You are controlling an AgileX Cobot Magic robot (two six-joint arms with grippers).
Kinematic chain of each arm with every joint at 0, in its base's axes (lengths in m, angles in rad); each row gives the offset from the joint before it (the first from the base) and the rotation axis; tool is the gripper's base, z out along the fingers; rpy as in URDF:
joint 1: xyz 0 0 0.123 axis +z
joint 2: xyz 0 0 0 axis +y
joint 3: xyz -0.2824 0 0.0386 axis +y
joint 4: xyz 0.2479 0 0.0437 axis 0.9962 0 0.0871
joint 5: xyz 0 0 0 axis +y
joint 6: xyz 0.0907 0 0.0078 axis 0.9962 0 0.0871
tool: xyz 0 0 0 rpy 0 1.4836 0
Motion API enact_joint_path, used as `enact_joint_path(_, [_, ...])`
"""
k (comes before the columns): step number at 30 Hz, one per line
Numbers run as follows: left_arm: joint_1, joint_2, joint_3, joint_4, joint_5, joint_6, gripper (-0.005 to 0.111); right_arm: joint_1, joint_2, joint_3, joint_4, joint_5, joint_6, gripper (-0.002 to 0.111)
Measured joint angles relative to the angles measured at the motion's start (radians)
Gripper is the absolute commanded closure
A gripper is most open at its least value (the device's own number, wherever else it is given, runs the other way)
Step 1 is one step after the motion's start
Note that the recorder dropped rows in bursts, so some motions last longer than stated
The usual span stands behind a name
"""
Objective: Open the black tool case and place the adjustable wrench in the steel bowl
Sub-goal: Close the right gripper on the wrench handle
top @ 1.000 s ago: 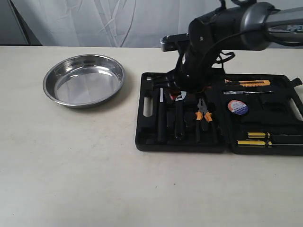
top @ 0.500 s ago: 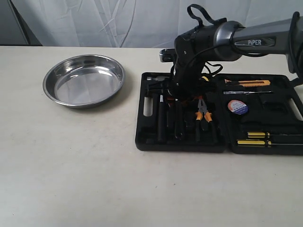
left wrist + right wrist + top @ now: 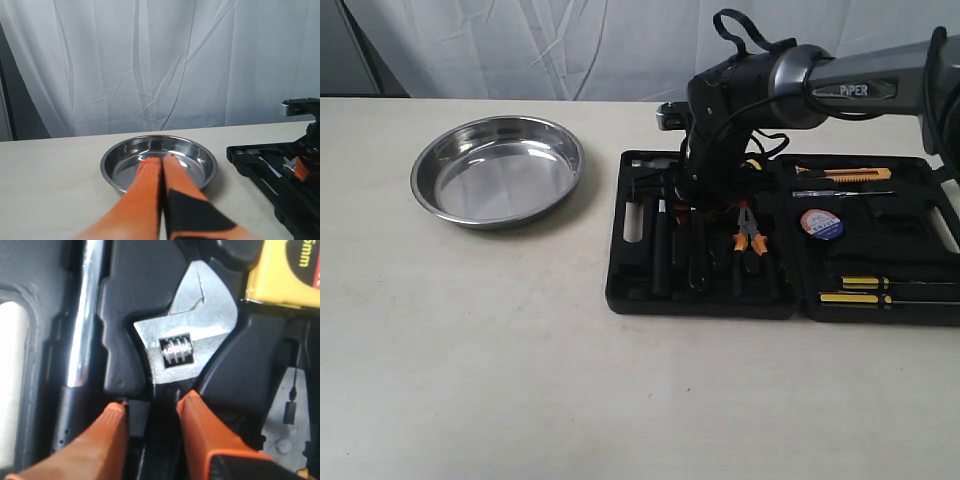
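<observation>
Beige tabletop (image 3: pixel 520 360), white curtain (image 3: pixel 520 50) behind. Steel bowl (image 3: pixel 497 171), well apart from case. Black tool case (image 3: pixel 620 292), open: adjustable wrench (image 3: pixel 187 345) seated in its slot, pliers (image 3: pixel 750 240), screwdrivers (image 3: pixel 880 297). Right gripper (image 3: pixel 152 405) spread, flanking wrench handle; contact unclear. Left gripper (image 3: pixel 162 160) pressed together.

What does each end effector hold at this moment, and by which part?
Nothing yet. The right end effector is open astride the handle of the adjustable wrench, just below its head. The left end effector is shut and empty.
</observation>
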Motion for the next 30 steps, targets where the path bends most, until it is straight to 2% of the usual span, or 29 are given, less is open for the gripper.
enact_joint_path(30, [0.000,0.000,0.000,0.000,0.000,0.000,0.107,-0.005,0.013,0.010,0.024,0.010,0.004,0.073])
